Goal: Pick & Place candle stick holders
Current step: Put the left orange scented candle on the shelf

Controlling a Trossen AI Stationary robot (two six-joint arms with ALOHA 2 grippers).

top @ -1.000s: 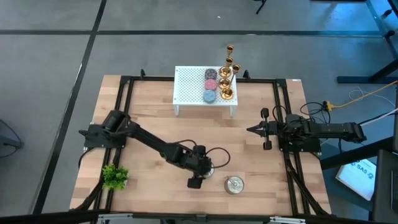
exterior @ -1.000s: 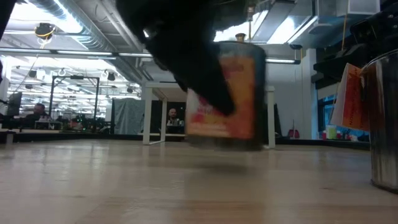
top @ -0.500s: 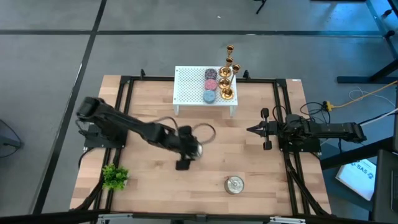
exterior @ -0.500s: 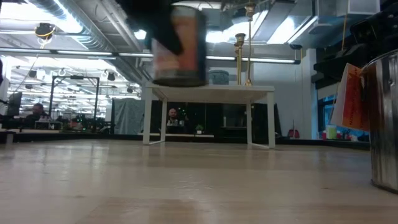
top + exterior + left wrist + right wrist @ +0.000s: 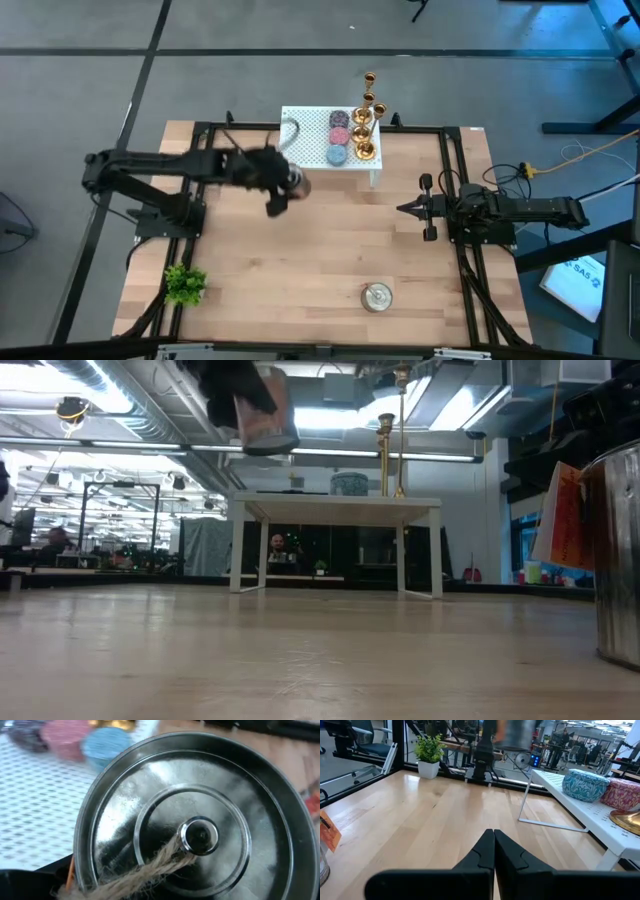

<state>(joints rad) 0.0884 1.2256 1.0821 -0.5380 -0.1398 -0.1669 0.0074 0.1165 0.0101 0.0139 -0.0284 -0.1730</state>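
Three gold candle stick holders (image 5: 364,127) stand on their round bases at the right end of the white rack (image 5: 303,140); they also show in the low view (image 5: 385,455). My left gripper (image 5: 283,187) holds a round silver tin with an orange label (image 5: 264,410), high in the air in front of the rack's left end. The tin's lid, with knob and twine, fills the left wrist view (image 5: 200,836). My right gripper (image 5: 405,209) is shut and empty, well above the table to the right of the middle (image 5: 494,833). My left gripper comes at the tin from above, looking down on its lid (image 5: 150,820). A dark finger (image 5: 30,875) shows at the lid's rim; the tin itself hides the place of contact. The tin hangs tilted, lifted clear, higher than the rack's top (image 5: 335,500).
Three flat round candles (image 5: 338,135) lie on the rack next to the holders. A second silver tin (image 5: 376,296) stands near the table's front edge and a small green plant (image 5: 184,284) at the front left. A black frame (image 5: 452,180) borders the table.
My left gripper has carried the tin from low over the table's near middle up and toward the far left, to just in front of the rack's left end. The tin has risen from near table height to above the rack's top, staying in the hold.
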